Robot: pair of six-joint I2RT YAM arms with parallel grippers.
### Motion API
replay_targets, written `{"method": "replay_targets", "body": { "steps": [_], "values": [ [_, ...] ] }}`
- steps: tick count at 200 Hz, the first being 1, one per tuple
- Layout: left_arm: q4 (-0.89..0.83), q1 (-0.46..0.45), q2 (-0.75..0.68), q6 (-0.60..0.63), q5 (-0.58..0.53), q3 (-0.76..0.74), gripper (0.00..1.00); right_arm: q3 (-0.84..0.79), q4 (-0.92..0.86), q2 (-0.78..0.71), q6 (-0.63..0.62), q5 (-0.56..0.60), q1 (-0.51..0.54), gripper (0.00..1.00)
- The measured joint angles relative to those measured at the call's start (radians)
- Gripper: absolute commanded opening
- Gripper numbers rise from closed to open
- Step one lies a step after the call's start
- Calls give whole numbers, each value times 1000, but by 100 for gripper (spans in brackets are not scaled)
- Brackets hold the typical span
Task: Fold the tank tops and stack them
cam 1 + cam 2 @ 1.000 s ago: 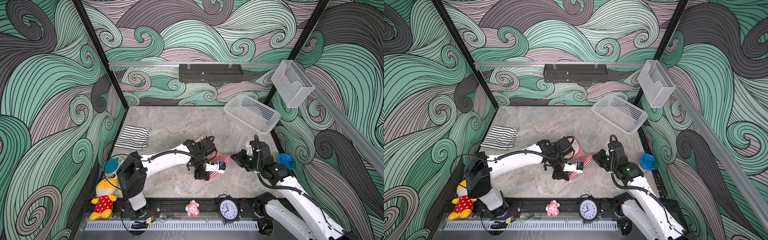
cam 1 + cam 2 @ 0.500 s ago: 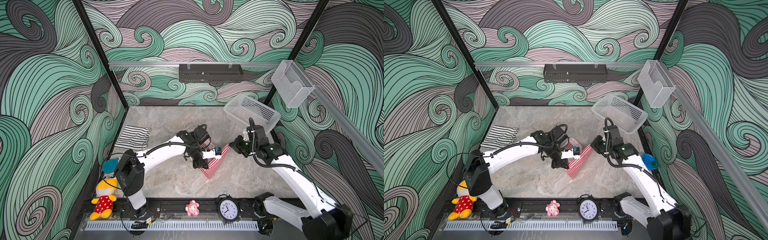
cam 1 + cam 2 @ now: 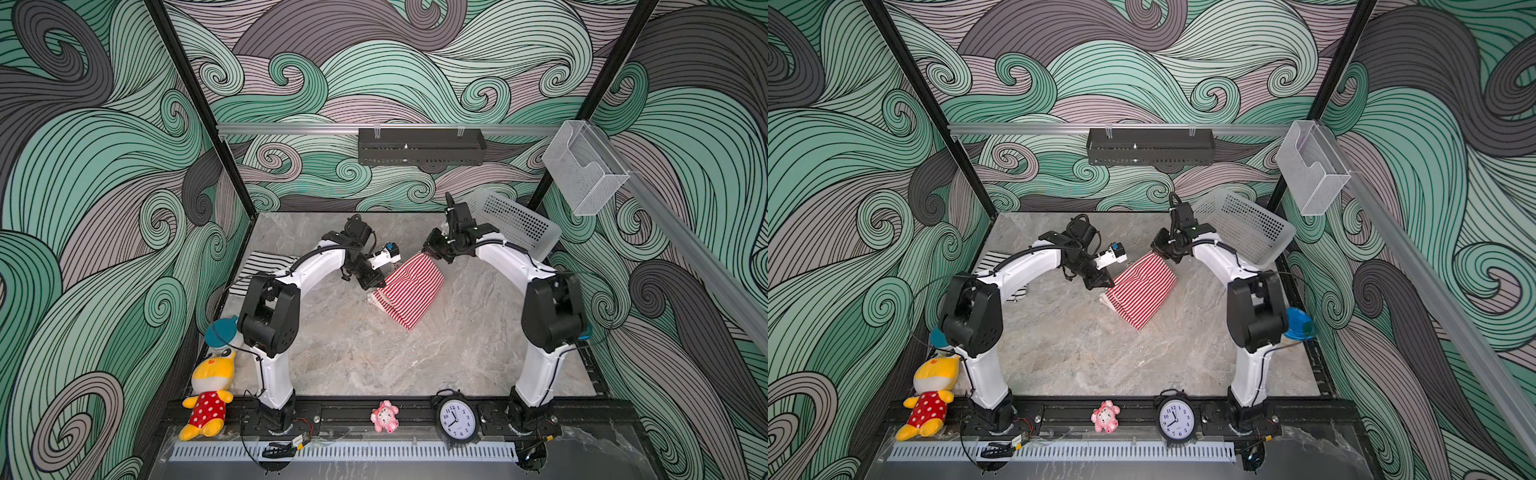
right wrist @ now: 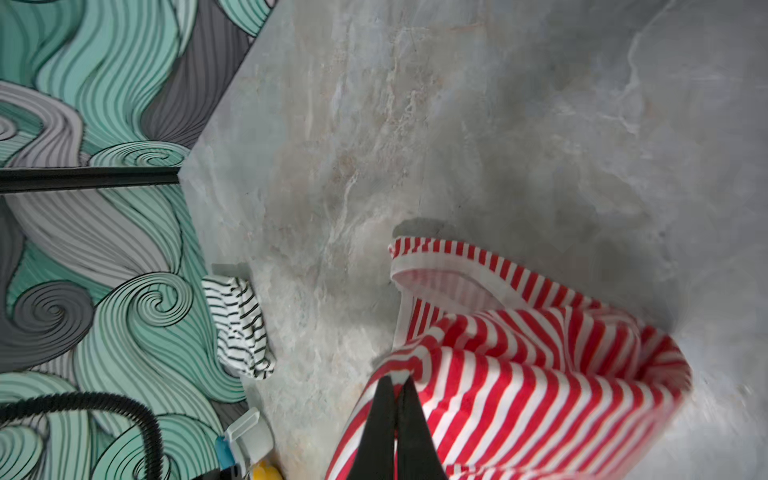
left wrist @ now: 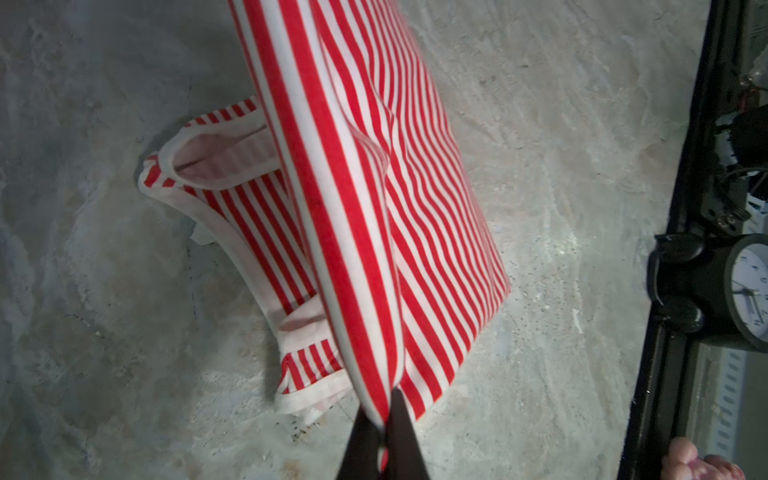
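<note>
Left gripper (image 3: 376, 284) and right gripper (image 3: 428, 252) each pinch tight on the red-and-white tank top (image 3: 411, 293), partly lifted at frame centre — black-and-white tank top (image 3: 266, 264) lies centre-left.

In both top views I have even and rather bright light from above, so the marble table (image 3: 353, 353) carries only soft, weak shadows; the corners of the picture look stretched by the wide lens. My left wrist view is dimmer, with one pale glare patch on the stone beside the red-and-white tank top (image 5: 436, 208), whose nearest fold is out of focus. In the right wrist view the cloth is smeared at its outer edge
</note>
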Motion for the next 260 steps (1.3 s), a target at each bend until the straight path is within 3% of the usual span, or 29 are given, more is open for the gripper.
{"method": "replay_targets", "body": {
  "steps": [40,102,116,145,157,201,223,260],
  "values": [
    [29,65,89,-7,0,-5,0,109,3,227,-10,-45,5,0],
    [33,100,69,-18,47,-31,0,233,-21,257,-19,-53,29,0],
    [31,100,56,-18,52,-49,0,265,-25,257,-22,-54,36,9],
    [20,100,18,-18,53,-98,0,282,-20,258,-29,-55,48,46],
    [15,100,15,-20,46,-106,0,282,-19,257,-39,-51,48,53],
    [15,100,15,-38,2,-106,0,143,13,175,-58,-12,60,50],
    [22,100,14,-55,-30,-118,18,75,11,112,-78,18,86,43],
    [30,100,-10,-91,-130,-199,33,51,29,92,-97,41,135,33]
  ]
}}
